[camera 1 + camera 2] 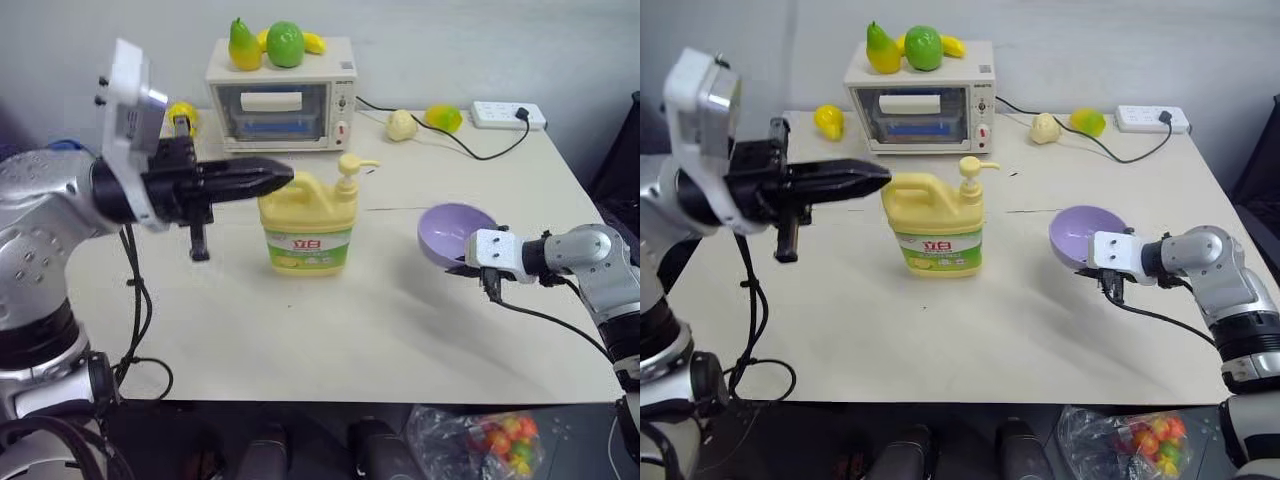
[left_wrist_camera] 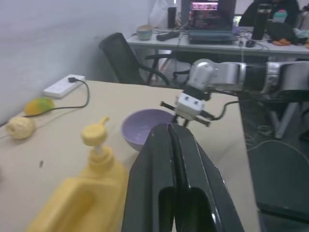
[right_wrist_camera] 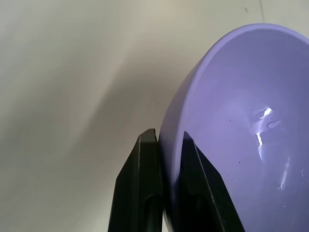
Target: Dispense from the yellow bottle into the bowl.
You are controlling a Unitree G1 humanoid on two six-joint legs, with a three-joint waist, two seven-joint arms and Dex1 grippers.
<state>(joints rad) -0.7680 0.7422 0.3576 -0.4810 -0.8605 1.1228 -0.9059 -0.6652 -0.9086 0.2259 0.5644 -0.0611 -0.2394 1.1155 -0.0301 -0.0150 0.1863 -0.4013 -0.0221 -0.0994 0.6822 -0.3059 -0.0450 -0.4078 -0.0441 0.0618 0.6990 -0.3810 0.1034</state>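
So the yellow bottle [image 1: 307, 222] is standing upright mid table [image 1: 330, 330], pump nozzle aimed toward the lavender bowl [image 1: 453, 232], which sits well apart on the robot's right. Right claw [image 3: 164, 145] is pinching the bowl's near rim, one finger inside, one outside, and the bowl looks tipped up a bit in that grip. There are a few wet-looking specks inside it. Left claw [image 1: 275, 178] is pressed together w/ nothing in it, hanging level above the jug's handle end, not touching afaict.

Handling, imo: the jug is stiff plastic, prob heavy-ish if full, so it won't slide when you press the pump straight down. Don't lift it, just push the pump head from above. The bowl is light and smooth, so the rim pinch could slip or tip it. Spout is short, so the bowl has to go right under it or the stuff lands on the table.
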